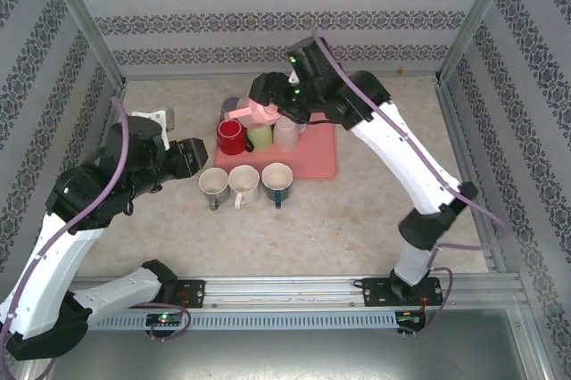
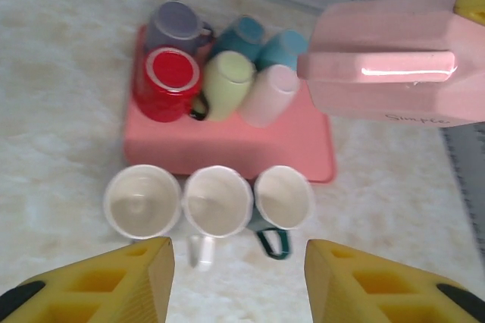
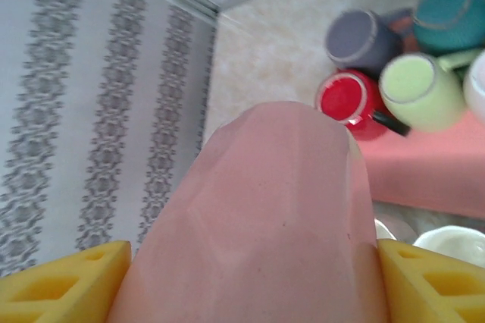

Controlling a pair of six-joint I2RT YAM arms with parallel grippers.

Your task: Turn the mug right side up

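Left jaws apart, empty, at 9 o'clock of three upright mugs [image 1: 243,181]. Beyond, pink tray [image 1: 317,152] crowded with upside-down mugs [image 1: 260,136]. Farthest, right jaws clamped on the pink mug [image 1: 259,112], held sideways above the tray's 10 o'clock corner. Might clip the red mug [image 1: 230,136] just below while rotating; might slip from a grip on smooth walls.

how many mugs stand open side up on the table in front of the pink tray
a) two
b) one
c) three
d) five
c: the left mug, middle mug and right mug stand in a row, openings up, on the table just in front of the tray.
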